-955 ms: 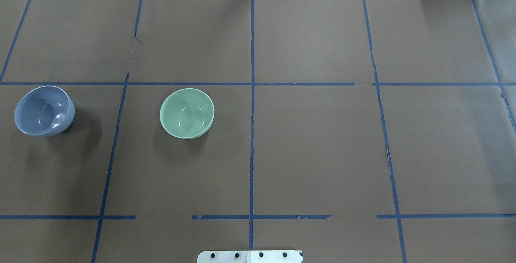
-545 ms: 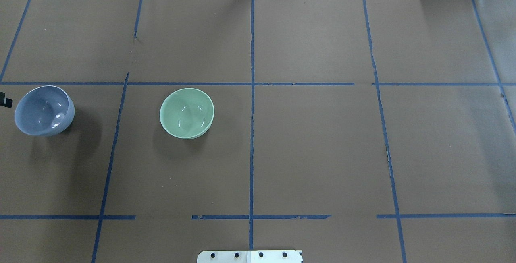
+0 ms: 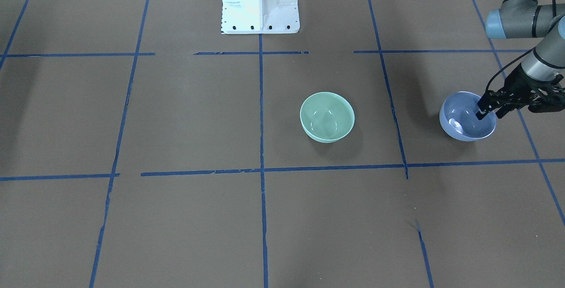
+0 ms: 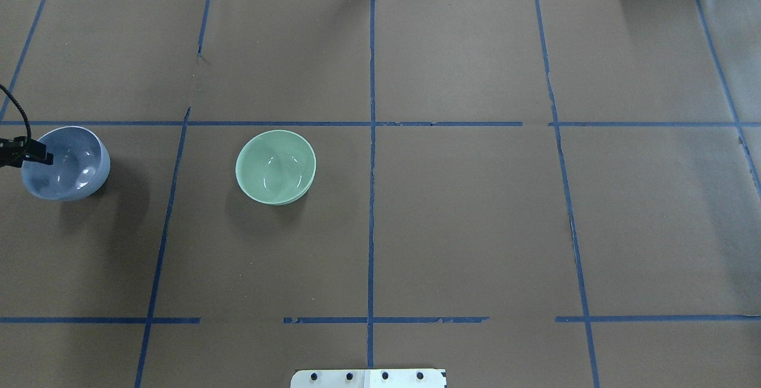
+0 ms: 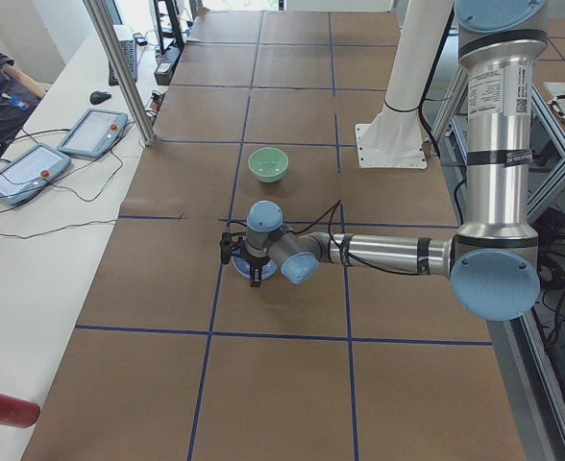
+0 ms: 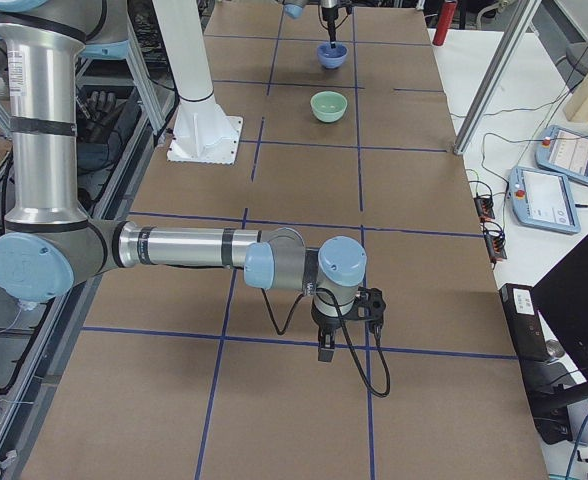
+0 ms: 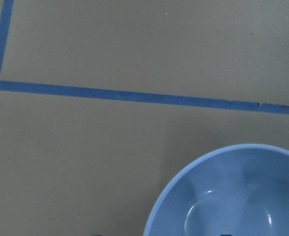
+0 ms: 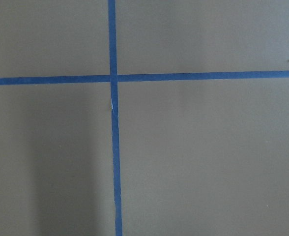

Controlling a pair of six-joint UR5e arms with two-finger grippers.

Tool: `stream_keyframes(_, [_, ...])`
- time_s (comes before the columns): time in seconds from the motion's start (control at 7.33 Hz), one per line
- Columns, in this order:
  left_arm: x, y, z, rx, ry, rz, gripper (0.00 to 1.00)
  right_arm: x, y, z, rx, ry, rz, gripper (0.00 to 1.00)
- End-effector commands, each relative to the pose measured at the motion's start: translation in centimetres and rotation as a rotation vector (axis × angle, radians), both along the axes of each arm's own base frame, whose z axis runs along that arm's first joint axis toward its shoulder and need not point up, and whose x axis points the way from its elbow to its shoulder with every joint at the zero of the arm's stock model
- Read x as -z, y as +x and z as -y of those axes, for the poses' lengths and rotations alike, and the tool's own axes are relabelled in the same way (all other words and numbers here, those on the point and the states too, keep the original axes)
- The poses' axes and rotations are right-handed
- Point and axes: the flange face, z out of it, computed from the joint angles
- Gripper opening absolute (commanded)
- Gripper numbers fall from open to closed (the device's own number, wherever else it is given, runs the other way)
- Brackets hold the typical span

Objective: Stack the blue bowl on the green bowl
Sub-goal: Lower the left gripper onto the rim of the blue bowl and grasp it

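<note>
Reached in since a second ago with left hand, fingers parted astride rim of blue bowl, not closed; bowl upright on tabletop, well apart from green bowl; grasp, lift, stacking all pending; right hand far off, width impossible to tell.

Between the green bowl and the blue bowl, well apart on the robot's left, lies only bare taped table, and the green bowl's mouth is open from above. On the blue bowl's side farthest from the green bowl the left gripper crowds the rim, its fingers seemingly set either side of it, though the view is small. The white pedestal stands well back from the green bowl, toward the robot.
</note>
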Motion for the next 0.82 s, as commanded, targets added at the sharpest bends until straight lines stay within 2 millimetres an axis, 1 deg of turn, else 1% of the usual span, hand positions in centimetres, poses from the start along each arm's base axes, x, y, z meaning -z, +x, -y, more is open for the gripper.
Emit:
stream_keyframes(0.0, [-0.5,-0.1,-0.3,-0.001,-0.011,0.008,0.0,0.0,0.0,0.0,0.001,0.001,0.0,1.0])
stream_keyframes(0.14, [-0.8,-0.4,-0.5,-0.001,-0.021,0.013,0.0,0.0,0.0,0.0,0.001,0.001,0.0,1.0])
stream_keyframes(0.27, [-0.5,-0.2,-0.3,-0.006,-0.046,0.031,0.0,0.0,0.0,0.0,0.001,0.001,0.0,1.0])
stream_keyframes(0.41, [2.1,-0.3,-0.2,-0.004,-0.018,0.014,0.0,0.0,0.0,0.0,-0.001,0.0,0.0,1.0])
stream_keyframes(0.55, [5.7,-0.3,0.0,-0.005,-0.045,0.025,0.0,0.0,0.0,0.0,0.001,0.001,0.0,1.0])
stream_keyframes(0.68, [10.2,-0.6,-0.5,0.0,-0.066,0.033,0.0,0.0,0.0,0.0,0.0,0.0,0.0,1.0])
